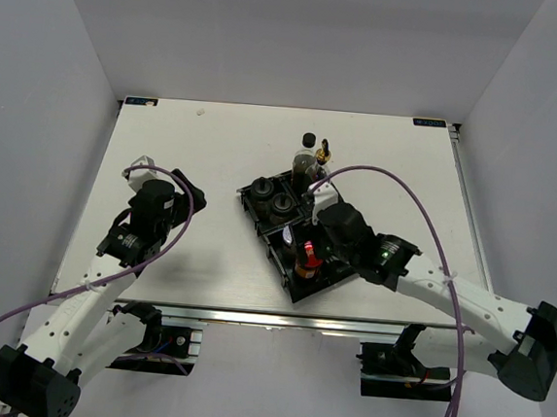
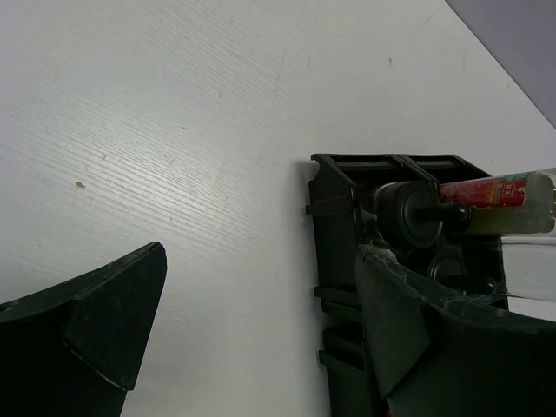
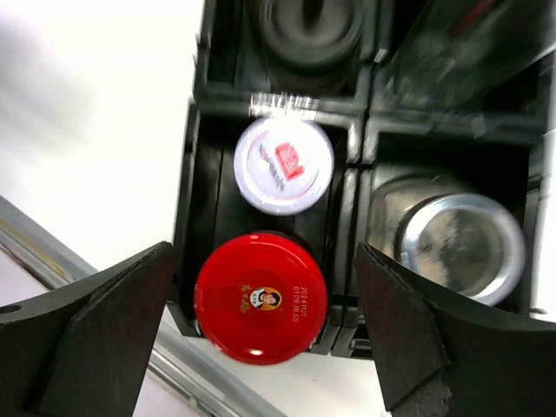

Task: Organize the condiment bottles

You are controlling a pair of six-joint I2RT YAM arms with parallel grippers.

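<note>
A black tray (image 1: 291,286) holds several jars. In the right wrist view a red-lidded jar (image 3: 261,297) and a white-lidded jar (image 3: 284,165) share one compartment, a silver-topped jar (image 3: 460,234) sits to their right, and a black-lidded jar (image 3: 311,26) lies beyond. My right gripper (image 3: 261,334) is open and hovers over the red lid (image 1: 305,258), touching nothing. Two black-lidded jars (image 1: 271,196) fill the tray's far-left compartment. A tall dark black-capped bottle (image 1: 309,143) and a gold-spouted bottle (image 1: 323,155) stand at the tray's far end. My left gripper (image 2: 252,321) is open and empty over bare table left of the tray (image 2: 334,226).
The white table (image 1: 196,143) has walls on three sides and a metal rail along its near edge (image 1: 250,316). The right arm's purple cable (image 1: 406,195) loops over the table's right half. A red-labelled bottle (image 2: 491,191) shows behind a black cap (image 2: 408,213) in the left wrist view.
</note>
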